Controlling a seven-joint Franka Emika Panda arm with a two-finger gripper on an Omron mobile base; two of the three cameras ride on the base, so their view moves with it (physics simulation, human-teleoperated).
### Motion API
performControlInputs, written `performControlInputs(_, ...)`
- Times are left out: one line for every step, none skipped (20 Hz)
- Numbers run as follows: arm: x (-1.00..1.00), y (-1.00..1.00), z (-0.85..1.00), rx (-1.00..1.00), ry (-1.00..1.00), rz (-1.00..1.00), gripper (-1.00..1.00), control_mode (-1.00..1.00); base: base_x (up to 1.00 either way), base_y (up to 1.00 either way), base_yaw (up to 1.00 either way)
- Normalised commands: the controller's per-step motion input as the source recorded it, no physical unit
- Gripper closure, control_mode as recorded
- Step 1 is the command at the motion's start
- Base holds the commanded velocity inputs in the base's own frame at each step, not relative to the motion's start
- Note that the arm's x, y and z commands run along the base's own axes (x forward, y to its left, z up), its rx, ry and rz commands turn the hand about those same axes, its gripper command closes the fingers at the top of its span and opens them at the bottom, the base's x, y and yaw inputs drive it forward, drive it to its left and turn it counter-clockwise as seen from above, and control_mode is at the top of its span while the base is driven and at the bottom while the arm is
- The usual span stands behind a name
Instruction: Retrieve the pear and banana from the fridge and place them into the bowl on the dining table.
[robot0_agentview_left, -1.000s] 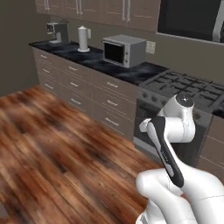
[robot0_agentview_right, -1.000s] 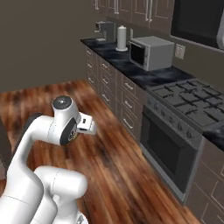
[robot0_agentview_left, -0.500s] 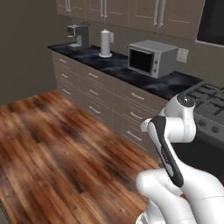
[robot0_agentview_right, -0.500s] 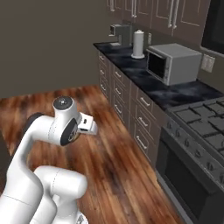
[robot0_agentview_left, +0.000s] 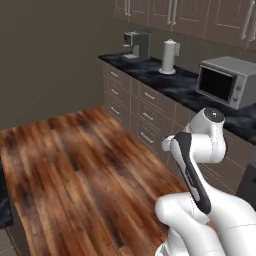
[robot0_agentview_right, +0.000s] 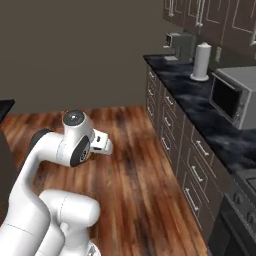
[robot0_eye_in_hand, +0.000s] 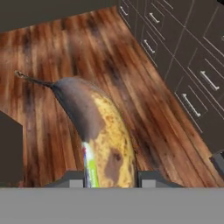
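The banana (robot0_eye_in_hand: 105, 131), yellow with brown patches and a dark stem end, lies lengthwise between my fingertips in the hand view, pointing away over the wooden floor. My gripper (robot0_eye_in_hand: 111, 178) is shut on it, and one fingertip (robot0_eye_in_hand: 151, 179) presses each side. The arm (robot0_agentview_left: 200, 150) is folded close above the base in both base views. The pear, the fridge and the bowl are out of view. A dark slab corner (robot0_agentview_right: 5, 107) shows at the left edge; I cannot tell whether it is the dining table.
A black counter (robot0_agentview_left: 150, 72) over drawer cabinets (robot0_agentview_right: 175, 130) runs along the right, carrying a coffee machine (robot0_agentview_left: 136, 45), a white canister (robot0_agentview_left: 169, 56) and a microwave (robot0_agentview_left: 227, 82). A stove corner (robot0_agentview_right: 240, 200) sits at the lower right. Wooden floor (robot0_agentview_left: 75, 160) stretches ahead to a plain wall.
The whole picture has shifted as the base moves: the counter and microwave slid right and nearer, and the stove has almost left the left base view. The arm's pose is unchanged.
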Motion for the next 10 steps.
performControlInputs(0.0, 0.0, 0.0, 0.0, 0.0, 0.0, 1.0, 1.0, 1.0, 0.0, 0.36)
performControlInputs(0.0, 0.0, 0.0, 0.0, 0.0, 0.0, 1.0, 1.0, 1.0, 0.0, 0.35)
performControlInputs(0.0, 0.0, 0.0, 0.0, 0.0, 0.0, 1.0, 1.0, 1.0, 0.0, 0.38)
performControlInputs(0.0, 0.0, 0.0, 0.0, 0.0, 0.0, 1.0, 1.0, 1.0, 0.0, 0.41)
performControlInputs(0.0, 0.0, 0.0, 0.0, 0.0, 0.0, 1.0, 1.0, 1.0, 0.0, 0.44)
performControlInputs(0.0, 0.0, 0.0, 0.0, 0.0, 0.0, 1.0, 1.0, 1.0, 0.0, 0.5)
performControlInputs(0.0, 0.0, 0.0, 0.0, 0.0, 0.0, 1.0, 1.0, 1.0, 0.0, 0.54)
performControlInputs(0.0, 0.0, 0.0, 0.0, 0.0, 0.0, 1.0, 1.0, 1.0, 0.0, 0.56)
performControlInputs(0.0, 0.0, 0.0, 0.0, 0.0, 0.0, 1.0, 1.0, 1.0, 0.0, 0.56)
performControlInputs(0.0, 0.0, 0.0, 0.0, 0.0, 0.0, 1.0, 1.0, 1.0, 0.0, 0.56)
